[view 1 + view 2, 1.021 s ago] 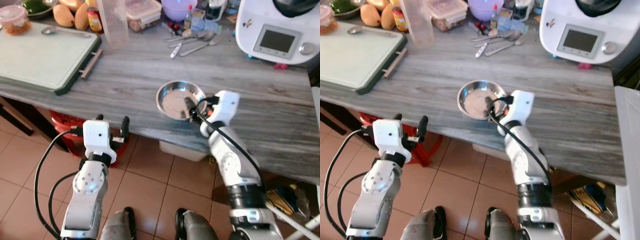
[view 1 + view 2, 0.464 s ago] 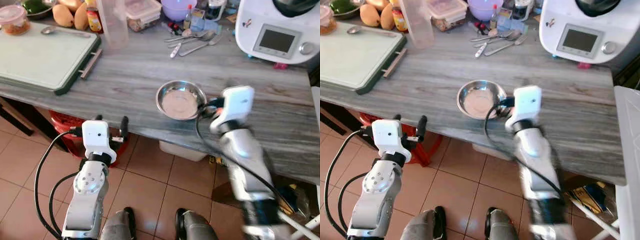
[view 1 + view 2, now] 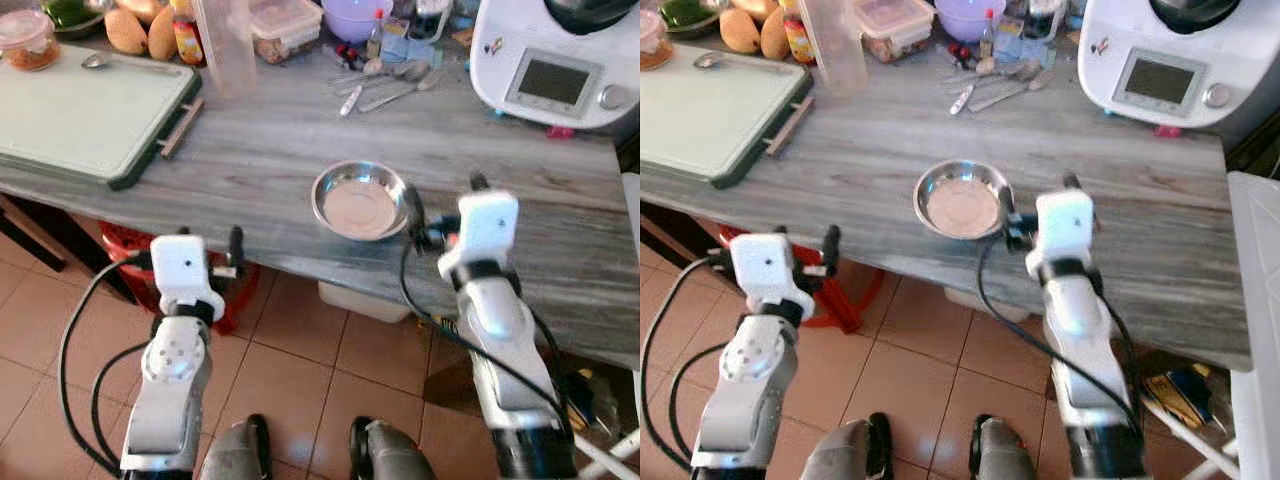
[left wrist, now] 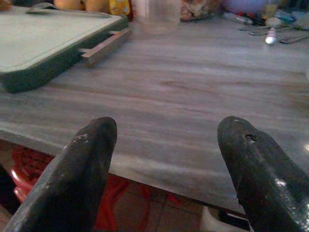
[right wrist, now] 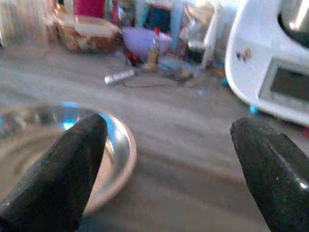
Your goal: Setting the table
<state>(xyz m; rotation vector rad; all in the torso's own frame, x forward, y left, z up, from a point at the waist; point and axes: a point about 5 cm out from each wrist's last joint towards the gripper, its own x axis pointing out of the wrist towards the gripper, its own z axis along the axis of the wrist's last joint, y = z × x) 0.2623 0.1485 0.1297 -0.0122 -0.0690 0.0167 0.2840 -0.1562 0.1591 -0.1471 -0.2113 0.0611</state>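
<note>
Standing at the near edge of the grey wood-grain surface [image 3: 270, 150]. The shallow round stainless-steel bowl [image 3: 361, 199] sits upright on it close to that near edge, empty as far as I can see, touching nothing. My right gripper [image 3: 443, 205] hovers just beside the bowl's right rim, fingers spread wide apart and holding nothing; in the right wrist view one black finger [image 5: 58, 169] overlaps the bowl rim [image 5: 123, 150] and the other sits well off over bare surface. Cannot tell whether that finger touches the rim. My left gripper [image 3: 214, 262] is held off the near edge of the surface, over the terracotta floor tiles [image 3: 290, 370], fingers likewise apart and empty; the left wrist view looks between them [image 4: 82, 169] across bare grain. Far left of the surface: a pale green cutting board with dark rim and wooden handle [image 3: 90, 110], a metal spoon [image 3: 100, 61] lying on its far side. Behind it, mangoes [image 3: 145, 30], a tall clear plastic cup [image 3: 228, 45] and a lidded clear food container [image 3: 285, 22]. Loose cutlery [image 3: 385, 85] lies scattered toward the back, near a purple bowl [image 3: 355, 15]. Far right: a white kitchen appliance with a grey screen [image 3: 555, 65]. A red stool [image 3: 130, 245] sits on the floor under the surface.
</note>
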